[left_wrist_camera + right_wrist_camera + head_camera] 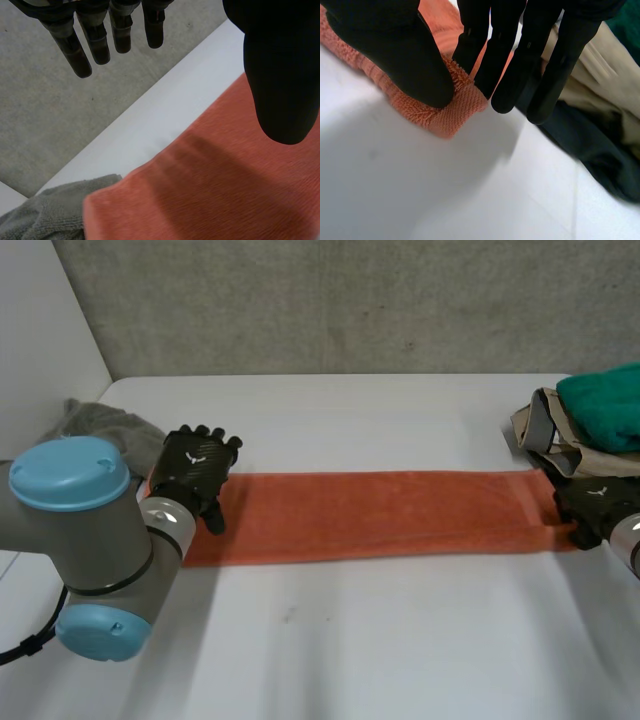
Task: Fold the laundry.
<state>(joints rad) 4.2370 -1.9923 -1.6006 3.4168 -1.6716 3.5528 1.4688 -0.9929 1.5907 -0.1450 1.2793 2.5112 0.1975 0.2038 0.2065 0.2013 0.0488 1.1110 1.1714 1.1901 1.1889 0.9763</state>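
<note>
A long orange towel [380, 515] lies in a narrow strip across the white table [350, 640]. My left hand [195, 475] hovers over its left end, open, fingers straight and thumb spread. In the left wrist view the left hand [282, 75] stands apart above the orange towel [225, 190] and holds nothing. My right hand [600, 505] is at the towel's right end. In the right wrist view the right hand [395, 55] pinches the near corner of the orange towel [455, 112] between thumb and fingers, low on the table.
A grey cloth [105, 425] lies bunched just beyond the towel's left end, also the grey cloth [45, 215] beside it. At the right edge sits a pile: a teal cloth [600, 410] on a beige garment [545, 430], with dark fabric [590, 150] close behind my right fingers.
</note>
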